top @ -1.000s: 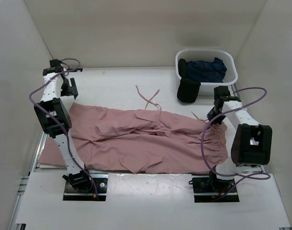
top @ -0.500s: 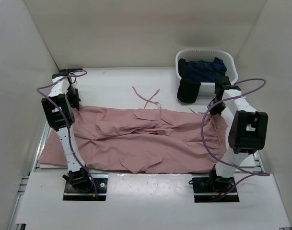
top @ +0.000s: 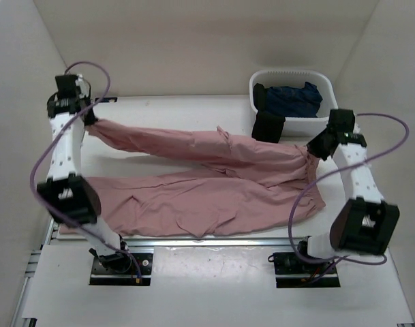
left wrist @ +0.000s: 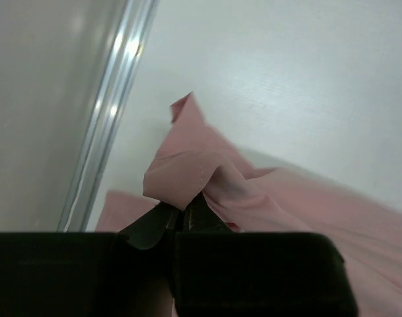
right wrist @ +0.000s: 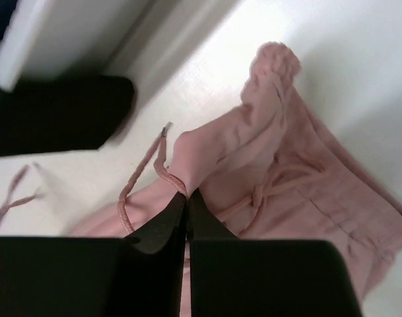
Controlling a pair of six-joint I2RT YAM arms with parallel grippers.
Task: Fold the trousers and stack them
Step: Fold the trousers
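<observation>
Trousers [top: 207, 194] of dusty pink lie across the desk [top: 166, 112] from left to right. The left pincer [left wrist: 184, 210] is clenched on a fabric corner at the far left. The right pincer [right wrist: 187, 195] is clenched on the gathered waist at the right, just beside a drawstring [right wrist: 129, 195]. Between them the far layer is stretched above the desk, while the near layer lies flat. A white basket [top: 328, 92] holding dark garments [top: 292, 99] stands at the far right.

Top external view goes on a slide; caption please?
Left hand and right hand, each shut on the pink trousers, hold one leg and the waist raised.
</observation>
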